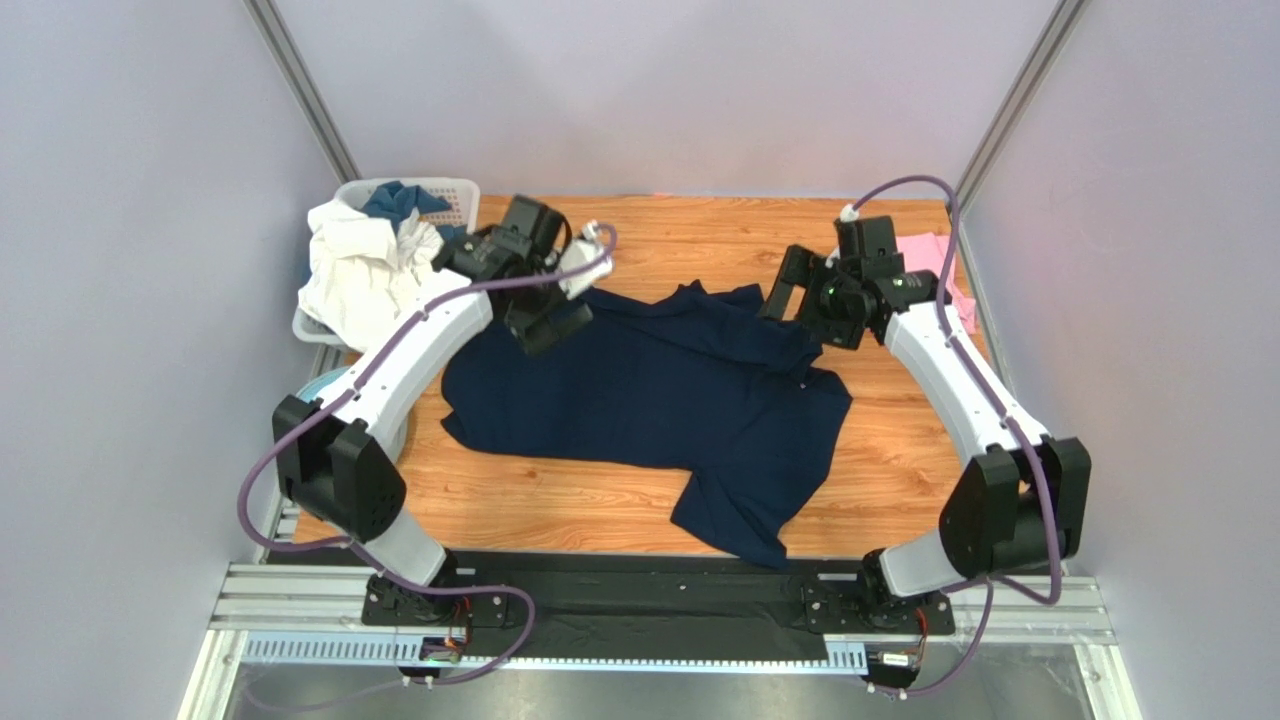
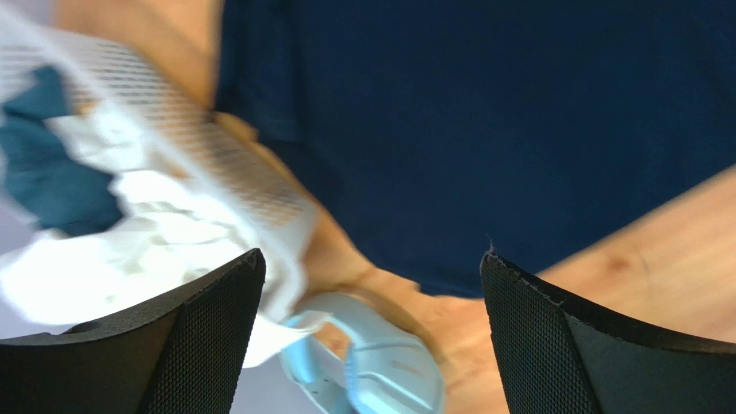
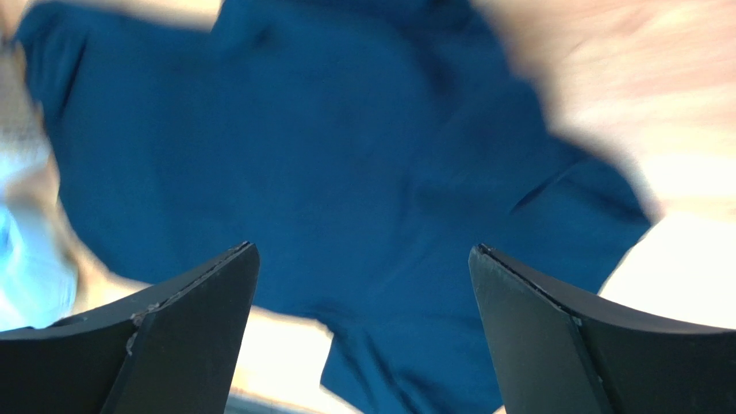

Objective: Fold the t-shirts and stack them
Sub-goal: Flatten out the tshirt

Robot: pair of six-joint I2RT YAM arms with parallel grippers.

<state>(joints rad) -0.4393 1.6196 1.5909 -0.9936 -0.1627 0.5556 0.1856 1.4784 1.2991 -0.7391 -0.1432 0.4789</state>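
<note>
Navy t-shirt [image 1: 646, 405]: spread rumpled and unfolded across the middle of the wooden table [image 1: 601, 518], one sleeve toward the near edge. Left gripper [image 1: 553, 321]: over the shirt's far-left corner, jaws spread wide with nothing between them; in its wrist view the navy cloth lies beyond the gap, unpinched. Right gripper [image 1: 809, 308]: over the shirt's far-right edge, jaws likewise wide and empty; its blurred wrist view shows the shirt below the gap. Pink t-shirt [image 1: 944, 267]: far-right corner of the table, behind the right arm, apart from the navy one. White mesh basket [image 1: 451, 192]: far left, heaped with white cloth [image 1: 358, 270] and teal cloth [image 1: 403, 203]. Light-blue headphones [image 2: 380, 366]: on the table beside the basket
</note>
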